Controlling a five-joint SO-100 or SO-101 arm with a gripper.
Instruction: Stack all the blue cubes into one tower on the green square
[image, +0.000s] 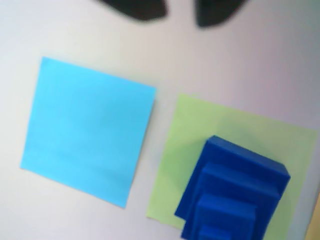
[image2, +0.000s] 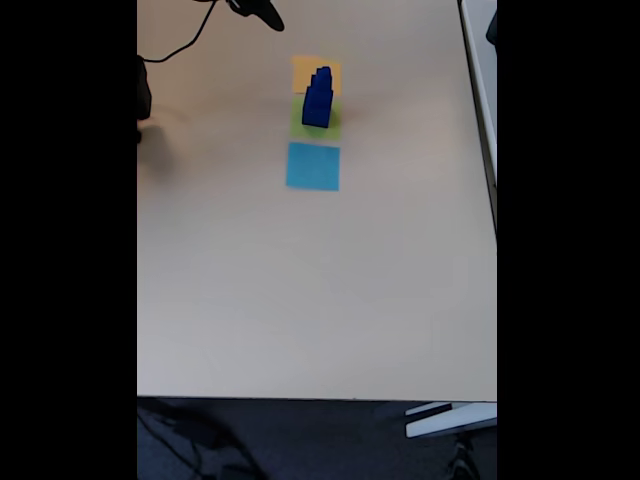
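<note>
Already the job looks finished, as far as I can judge from where I stand. The tower (image: 232, 192) of blue cubes stands on the green square (image: 200, 130), four stepped blocks one upon another, the widest at the bottom and the narrowest on top. In the wrist view it sits toward the lower right part of the green sheet, with a bare band of green above it and to its left. Its base runs out of the bottom of that view, so I cannot tell whether it overhangs the paper there.

From the fixed view the tower (image2: 318, 97) rises upright on the green square (image2: 333, 128), which lies between the orange square (image2: 301, 68) behind it and the light-blue square (image2: 313, 166) in front. No blue cube lies loose anywhere on the table (image2: 300, 290).

Two dark fingers (image: 137, 9) of the gripper (image: 180, 12) poke in at the top edge of the wrist view, apart from each other with a clear gap and nothing between them. They hang over bare table, well clear of the stack. In the fixed view the gripper (image2: 268, 14) is a dark shape near the top edge, beyond the orange sheet.

Nothing seems left to stack; I would say all that remains is for the arm to go to rest.
</note>
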